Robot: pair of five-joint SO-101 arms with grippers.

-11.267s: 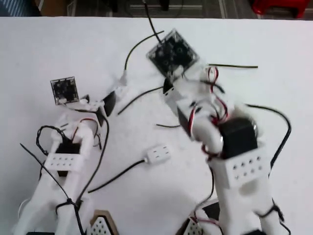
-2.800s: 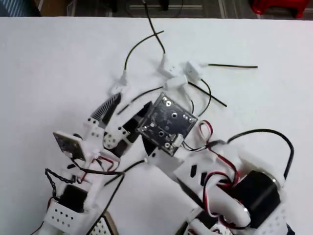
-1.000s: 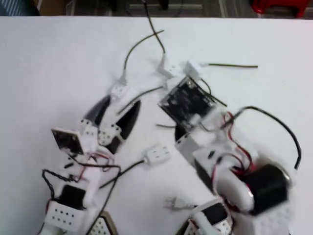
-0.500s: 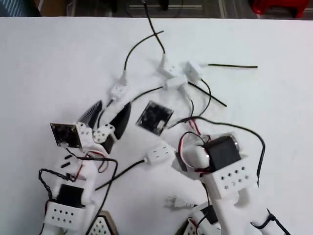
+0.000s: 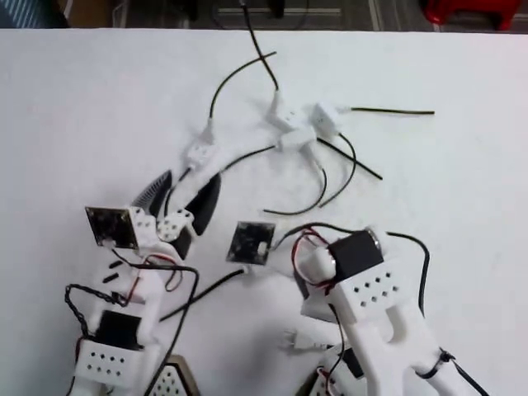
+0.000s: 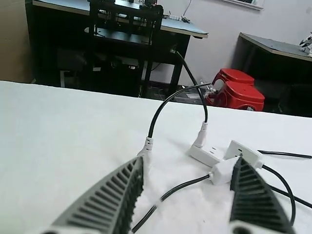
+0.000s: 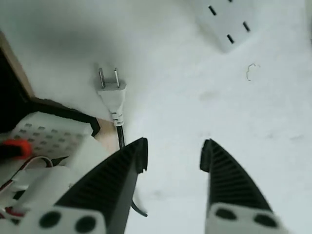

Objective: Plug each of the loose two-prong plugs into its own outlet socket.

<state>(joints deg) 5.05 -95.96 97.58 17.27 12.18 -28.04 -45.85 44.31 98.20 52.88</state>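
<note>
The left hand [image 5: 181, 191] gapes wide and empty, with its tips at 7 o'clock of a cluster of white sockets [image 5: 297, 138]. The far bench [image 5: 462, 165] edge lies well beyond them. The right hand [image 7: 174, 146] is parted more narrowly and holds nothing. The loose two-prong plug [image 7: 111, 92] lies at 6 o'clock between the arm bases, apart from the socket block [image 7: 226, 22].

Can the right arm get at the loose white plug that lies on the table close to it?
Probably yes. The right gripper hangs open over the table, and the loose plug lies flat near it with nothing covering it or standing between them.
</note>
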